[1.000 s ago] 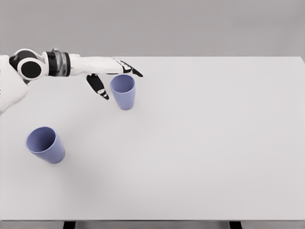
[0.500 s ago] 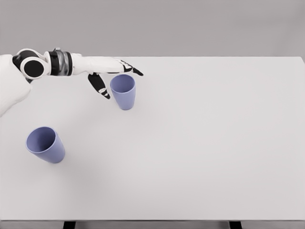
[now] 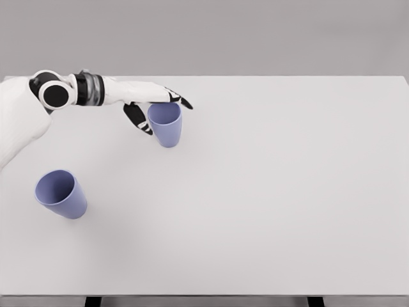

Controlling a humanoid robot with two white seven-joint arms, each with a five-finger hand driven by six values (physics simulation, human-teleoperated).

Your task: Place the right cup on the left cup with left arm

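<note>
Item one: right cup (image 3: 165, 124), lavender-blue, upright on the white worktop (image 3: 268, 192), toward the far left quarter. I note its mouth open and facing up.

Item two: left cup (image 3: 61, 194), same colour, upright near the left edge, nearer to me and well apart from the first.

Item three: left hand (image 3: 151, 105), on the white arm reaching in from my left. I see the fingers spread and closed on nothing: the long fingers lie across the right cup's far rim, the thumb hangs just beside its left wall. I cannot tell whether either touches the cup.
</note>
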